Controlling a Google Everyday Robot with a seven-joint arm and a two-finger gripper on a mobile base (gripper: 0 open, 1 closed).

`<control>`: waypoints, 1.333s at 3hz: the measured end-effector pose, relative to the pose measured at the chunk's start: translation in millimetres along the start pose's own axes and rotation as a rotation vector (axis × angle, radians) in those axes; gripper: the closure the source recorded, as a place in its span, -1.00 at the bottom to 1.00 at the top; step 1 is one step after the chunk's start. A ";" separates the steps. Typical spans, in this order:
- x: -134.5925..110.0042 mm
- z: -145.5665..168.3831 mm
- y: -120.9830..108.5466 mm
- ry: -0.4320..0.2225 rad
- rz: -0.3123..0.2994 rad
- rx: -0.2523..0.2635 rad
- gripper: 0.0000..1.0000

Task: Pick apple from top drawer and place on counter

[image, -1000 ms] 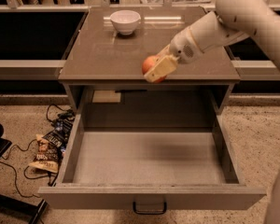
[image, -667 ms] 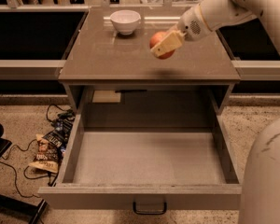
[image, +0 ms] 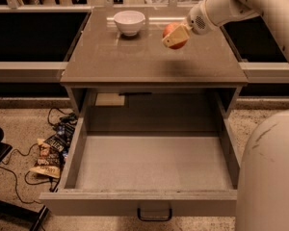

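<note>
The wide, shallow grey top drawer point(image: 154, 165) stands pulled out beneath the glossy brown-grey counter point(image: 135, 64), its dark loop handle point(image: 154, 215) facing the camera. The robot's white arm point(image: 231, 4) reaches in from the upper right. A round white bowl point(image: 129, 22) sits at the counter's rear. Right of it, the gripper point(image: 175, 36) is clamped on the small red-orange apple point(image: 172, 29) (held above the counter, its shadow below).

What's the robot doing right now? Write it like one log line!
pincer: shut on apple, over counter, right of white bowl | top drawer: open, apple out | apple: not yet set down
</note>
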State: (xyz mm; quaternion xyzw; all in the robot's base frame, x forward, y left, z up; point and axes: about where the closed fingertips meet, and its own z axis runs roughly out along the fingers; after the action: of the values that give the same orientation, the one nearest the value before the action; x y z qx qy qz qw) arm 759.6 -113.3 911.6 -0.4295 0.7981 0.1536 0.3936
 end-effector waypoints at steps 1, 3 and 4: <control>32.9 25.8 -15.6 0.064 0.059 0.035 1.00; 67.7 48.4 -21.1 0.126 0.132 0.026 0.62; 64.4 46.8 -21.0 0.127 0.132 0.024 0.00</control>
State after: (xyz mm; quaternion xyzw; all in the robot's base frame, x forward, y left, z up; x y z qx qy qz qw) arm 779.1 -134.6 834.4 -0.3803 0.8498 0.1421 0.3362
